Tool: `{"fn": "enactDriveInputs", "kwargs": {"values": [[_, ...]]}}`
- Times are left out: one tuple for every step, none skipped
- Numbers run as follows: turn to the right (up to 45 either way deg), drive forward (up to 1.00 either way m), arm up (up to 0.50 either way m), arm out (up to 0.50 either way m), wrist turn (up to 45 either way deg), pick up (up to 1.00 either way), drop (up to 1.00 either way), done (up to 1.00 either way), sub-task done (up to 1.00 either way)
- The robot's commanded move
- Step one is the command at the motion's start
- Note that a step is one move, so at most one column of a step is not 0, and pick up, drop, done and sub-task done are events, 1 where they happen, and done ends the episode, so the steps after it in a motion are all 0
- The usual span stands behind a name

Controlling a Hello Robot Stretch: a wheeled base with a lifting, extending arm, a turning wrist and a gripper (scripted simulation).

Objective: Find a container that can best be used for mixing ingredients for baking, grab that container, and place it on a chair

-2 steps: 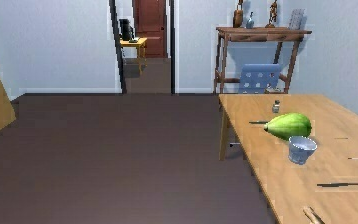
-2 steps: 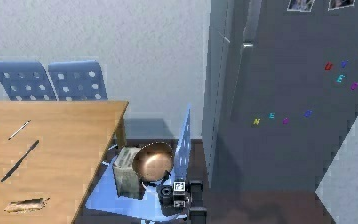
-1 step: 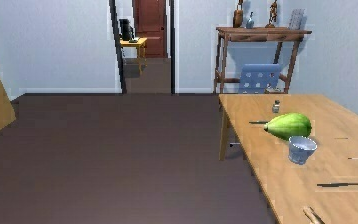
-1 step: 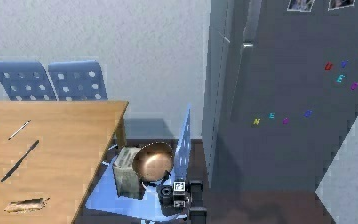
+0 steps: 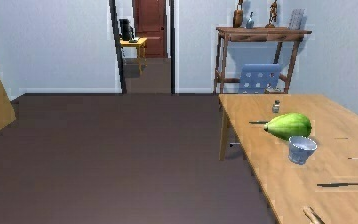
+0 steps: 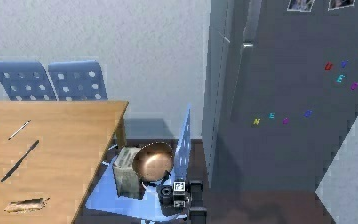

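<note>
A round copper-brown bowl point(image 6: 153, 160) shows at the bottom middle of the arm side view, above the seat of a blue chair point(image 6: 186, 135) at the wooden table's end. A tan block-shaped thing point(image 6: 127, 171) lies beside the bowl on that seat. My gripper point(image 6: 163, 189) is just below the bowl, with the arm's white marked squares beside it. I cannot tell whether it holds anything, as the bowl sits right at its far end over the seat. On the table in the forward view stands a pale blue cup-like container point(image 5: 302, 150).
The wooden table point(image 6: 67, 125) carries several utensils; two more blue chairs point(image 6: 49, 80) stand behind it. A grey fridge point(image 6: 287, 90) with magnets is close on the right. In the forward view are a green fruit point(image 5: 289, 125), a blue chair point(image 5: 259, 77), a shelf table point(image 5: 262, 35) and a doorway point(image 5: 147, 45).
</note>
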Motion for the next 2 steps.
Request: {"fn": "enactDriveInputs", "kwargs": {"values": [[0.0,0.0,0.34,0.0,0.0,0.0,0.0,0.0,0.0],[0.0,0.0,0.0,0.0,-45.0,0.0,0.0,0.0,0.0]]}}
